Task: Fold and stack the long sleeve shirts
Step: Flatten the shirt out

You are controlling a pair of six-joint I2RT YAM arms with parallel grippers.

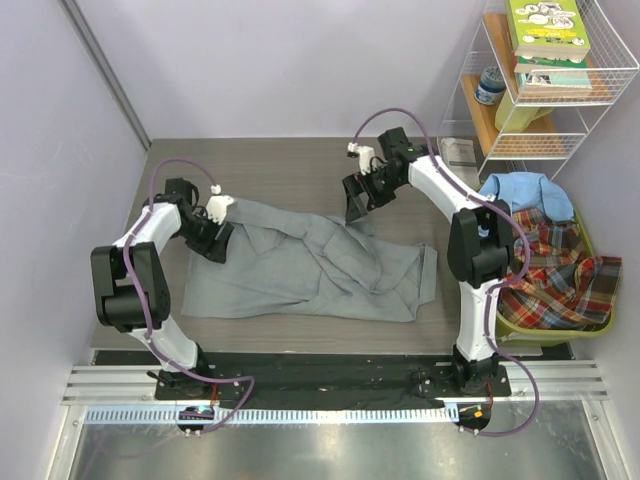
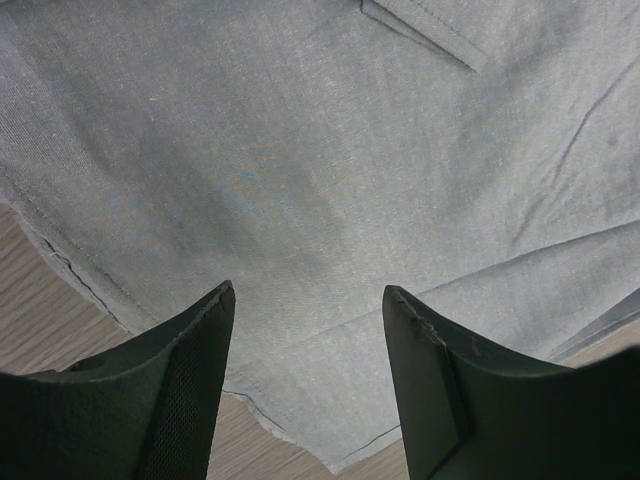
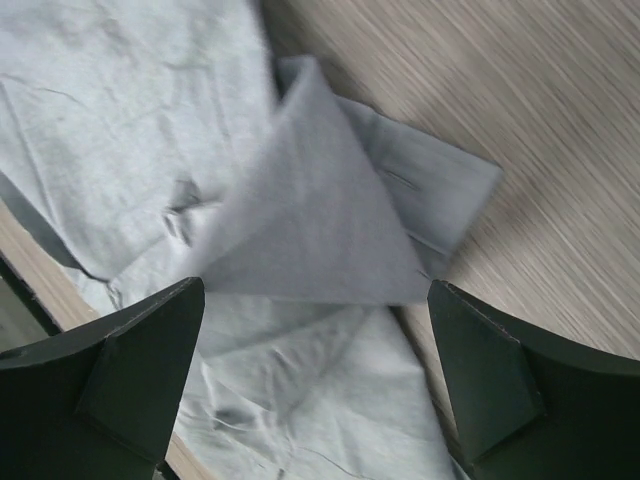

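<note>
The grey long sleeve shirt (image 1: 300, 265) lies spread and rumpled across the wooden table. My left gripper (image 1: 215, 238) is open over the shirt's left edge. In the left wrist view it (image 2: 308, 300) hovers above a hem corner of the grey cloth (image 2: 300, 180), holding nothing. My right gripper (image 1: 358, 205) is open above the shirt's far side. In the right wrist view it (image 3: 315, 290) has a blurred, folded triangle of grey cloth (image 3: 310, 230) just beyond its tips. The light blue shirt (image 1: 525, 190) and the plaid shirt (image 1: 555, 275) lie heaped at the right.
A green basket (image 1: 592, 325) at the table's right edge holds the plaid and blue shirts. A white wire shelf (image 1: 600, 110) with books (image 1: 545, 30) stands at the back right. A booklet (image 1: 460, 150) lies at the table's far edge. Walls close the left and back.
</note>
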